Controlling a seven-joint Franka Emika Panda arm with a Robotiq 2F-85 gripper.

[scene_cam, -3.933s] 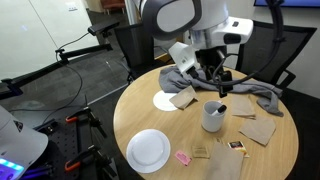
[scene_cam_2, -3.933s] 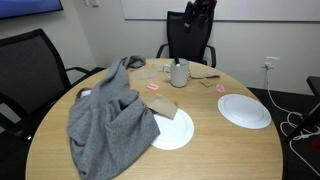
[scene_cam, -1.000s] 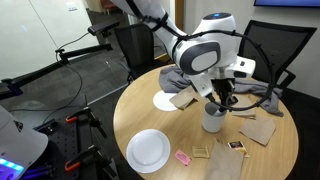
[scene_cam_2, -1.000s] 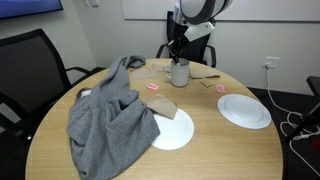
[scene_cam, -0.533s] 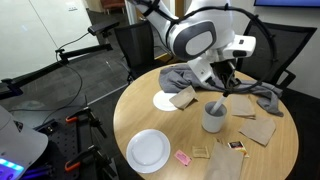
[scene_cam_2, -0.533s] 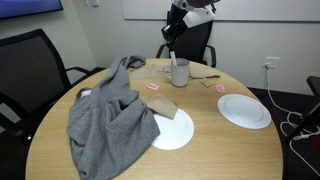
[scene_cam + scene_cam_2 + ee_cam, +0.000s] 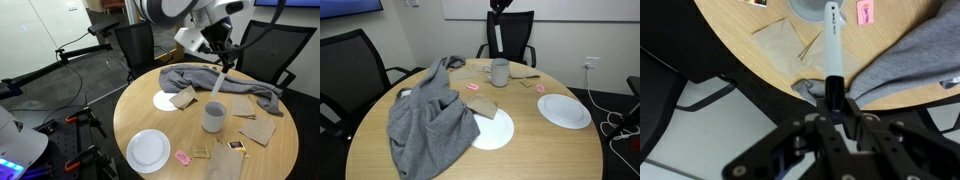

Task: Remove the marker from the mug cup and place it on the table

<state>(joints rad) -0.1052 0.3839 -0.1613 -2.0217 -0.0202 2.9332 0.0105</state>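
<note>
The marker (image 7: 832,45) runs lengthwise straight out from the gripper (image 7: 835,100), its long axis in line with the gripper's own reach, and its free end points away from the jaws toward the table (image 7: 740,30) below. In an exterior view the marker (image 7: 219,80) hangs close to upright with a slight tilt, upper end in the gripper (image 7: 223,60), lower end in the air. It is a thin stick with a white body that carries a line of small dark print too fine to read, and its end turns dark where it enters the jaws. The jaws are closed narrowly on that dark end, one on each side, so the gripper holds the marker by its top and most of the length sticks out beyond the fingertips. The marker is clear of the mug (image 7: 213,118), which stands on the table below the gripper. In the wrist view the mug (image 7: 808,8) shows only as a grey rim just beside the marker's far tip. A grey cloth (image 7: 240,90) lies on the table under and behind the gripper, and in the wrist view a brown napkin (image 7: 780,45) lies to one side of the marker and a small pink piece (image 7: 865,12) near its tip.
</note>
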